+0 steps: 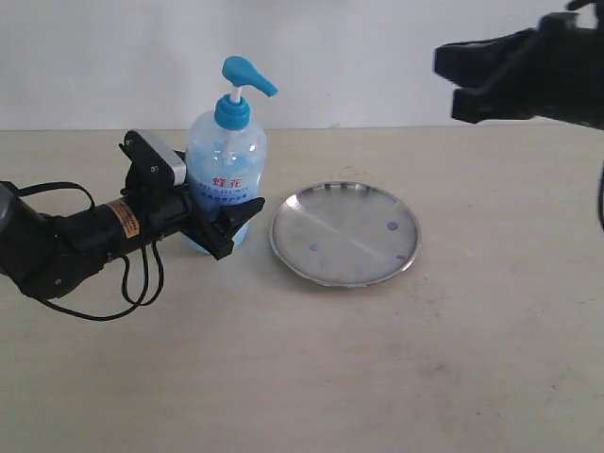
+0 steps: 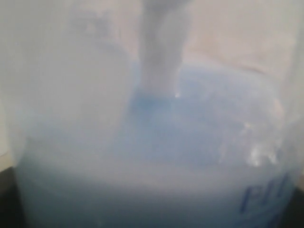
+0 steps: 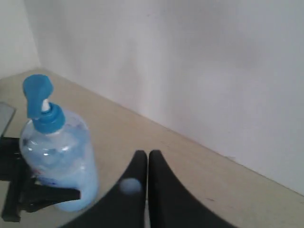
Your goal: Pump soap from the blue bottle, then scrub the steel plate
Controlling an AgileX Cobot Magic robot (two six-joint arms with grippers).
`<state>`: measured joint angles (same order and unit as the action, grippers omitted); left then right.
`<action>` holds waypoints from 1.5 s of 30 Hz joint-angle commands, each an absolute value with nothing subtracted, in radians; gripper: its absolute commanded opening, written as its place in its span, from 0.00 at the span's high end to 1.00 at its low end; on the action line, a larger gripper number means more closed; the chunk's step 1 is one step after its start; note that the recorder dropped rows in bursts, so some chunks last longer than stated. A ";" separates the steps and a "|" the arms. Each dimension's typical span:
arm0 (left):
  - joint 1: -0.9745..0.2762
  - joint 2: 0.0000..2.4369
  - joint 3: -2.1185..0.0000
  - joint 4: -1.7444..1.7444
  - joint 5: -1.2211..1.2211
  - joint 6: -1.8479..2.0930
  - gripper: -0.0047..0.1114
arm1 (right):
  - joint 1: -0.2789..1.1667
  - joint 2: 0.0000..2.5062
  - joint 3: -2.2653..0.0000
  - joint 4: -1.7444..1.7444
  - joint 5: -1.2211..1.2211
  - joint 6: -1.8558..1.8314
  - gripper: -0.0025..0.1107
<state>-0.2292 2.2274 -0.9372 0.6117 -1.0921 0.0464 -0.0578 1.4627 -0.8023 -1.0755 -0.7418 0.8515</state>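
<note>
The blue bottle (image 1: pixel 226 160) stands upright on the table, left of the steel plate (image 1: pixel 344 233). Its blue pump head (image 1: pixel 247 75) points towards the plate. My left gripper (image 1: pixel 225 223) is shut on the bottle's lower body, one finger in front and one behind. In the left wrist view the bottle (image 2: pixel 152 142) fills the frame, with pale blue soap (image 2: pixel 142 190) inside, and the fingers are hidden. My right gripper (image 1: pixel 445 85) hangs high at the back right, shut and holding nothing. The right wrist view shows this gripper (image 3: pixel 147 154) above the table beside the bottle (image 3: pixel 57 161).
The steel plate lies flat with a few small dark spots on it (image 1: pixel 393 226). The beige table (image 1: pixel 302 377) meets a white wall (image 1: pixel 377 57) behind. One right finger (image 3: pixel 129 186) carries a small pale round spot.
</note>
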 commanded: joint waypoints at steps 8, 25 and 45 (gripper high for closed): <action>-0.273 2.230 -0.988 0.506 -0.926 0.174 0.93 | 0.381 1.629 -1.140 -1.421 -0.527 1.201 0.98; -0.273 2.230 -1.012 0.512 -0.913 0.172 0.93 | 0.411 1.700 -1.140 -1.477 -0.162 1.246 0.98; -0.273 2.230 -1.012 0.516 -0.912 0.172 0.93 | 0.411 1.696 -1.145 -1.463 -0.217 1.218 0.98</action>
<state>-0.2677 2.2209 -1.0126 0.5138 -0.9575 0.1589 0.4098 1.7012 -1.1339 -1.4725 -0.2116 1.2273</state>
